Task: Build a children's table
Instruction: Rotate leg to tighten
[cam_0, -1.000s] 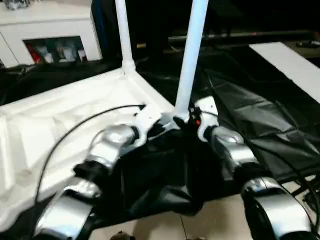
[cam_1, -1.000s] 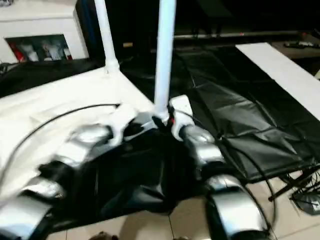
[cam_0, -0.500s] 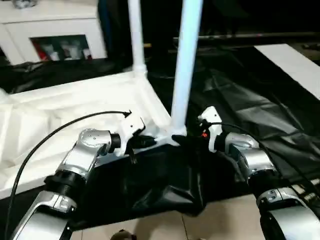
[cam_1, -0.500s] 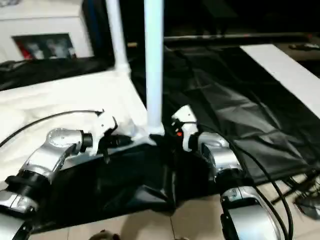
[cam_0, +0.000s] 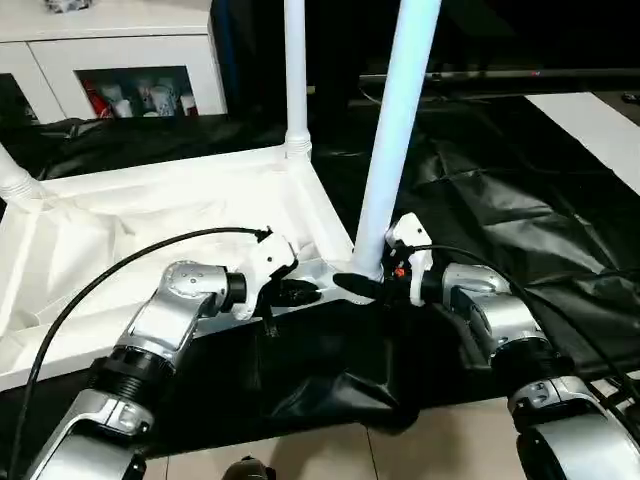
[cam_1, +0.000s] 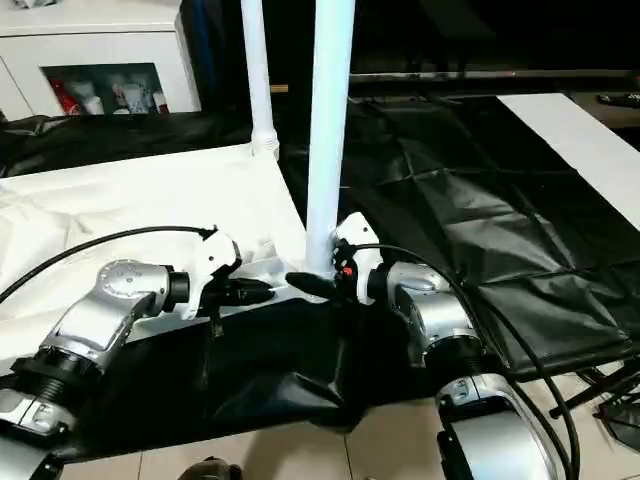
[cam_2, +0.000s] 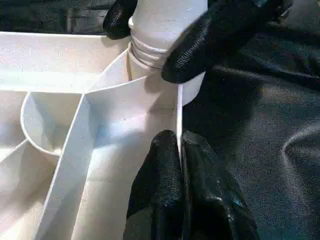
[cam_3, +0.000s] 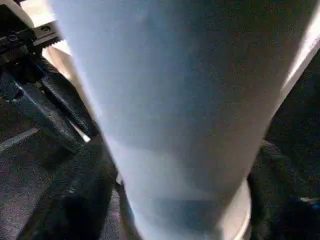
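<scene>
Now right gripper (cam_1: 318, 284) low on leg (cam_1: 329, 130), near socket.

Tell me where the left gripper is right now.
The left gripper is pinched on the tabletop's near edge wall, just left of the near corner leg that the right gripper straddles.

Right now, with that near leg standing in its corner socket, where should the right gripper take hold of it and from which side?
Low on the near leg, just above its socket in the tabletop, coming level from the robot's right. The tube stands upright and round, so the right gripper can straddle it there. The left gripper pinches the tabletop's wall on the other side.
</scene>
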